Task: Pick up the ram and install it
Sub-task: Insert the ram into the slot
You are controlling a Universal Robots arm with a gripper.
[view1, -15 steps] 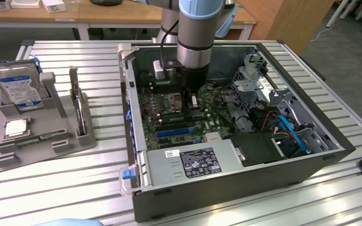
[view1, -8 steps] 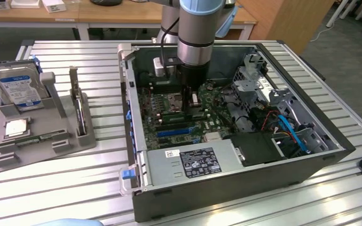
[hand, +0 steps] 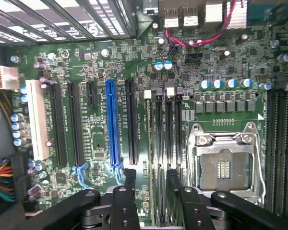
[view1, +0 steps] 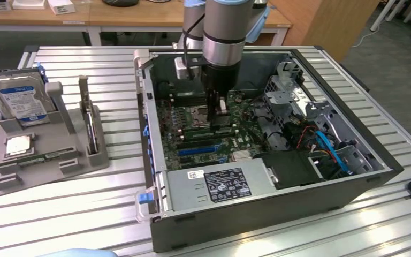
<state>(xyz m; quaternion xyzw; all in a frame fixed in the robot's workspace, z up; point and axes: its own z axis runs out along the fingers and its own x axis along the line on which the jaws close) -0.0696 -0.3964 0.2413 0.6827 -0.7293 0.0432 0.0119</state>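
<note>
My claw (view1: 218,110) is down inside the PC case (view1: 263,219), over the motherboard. In the wrist view its fingers (hand: 129,178) stand apart either side of the memory slots (hand: 158,129), so open, nothing clamped that I can see. One slot holds a stick. The empty CPU socket (hand: 223,165) is just beside the slots. The ram (view1: 48,156), as I read it, is the thin green stick in the memory slot under the claw. It is inside the case, close to the claw. Another stick lies roughly left-right along the front of the grey holder on the desk. The silver CPU (view1: 18,144) is just behind it and the hard drive (view1: 21,99) stands further back. The drive's blue-white label and the power supply sticker (view1: 223,184) have print too small to read.
</note>
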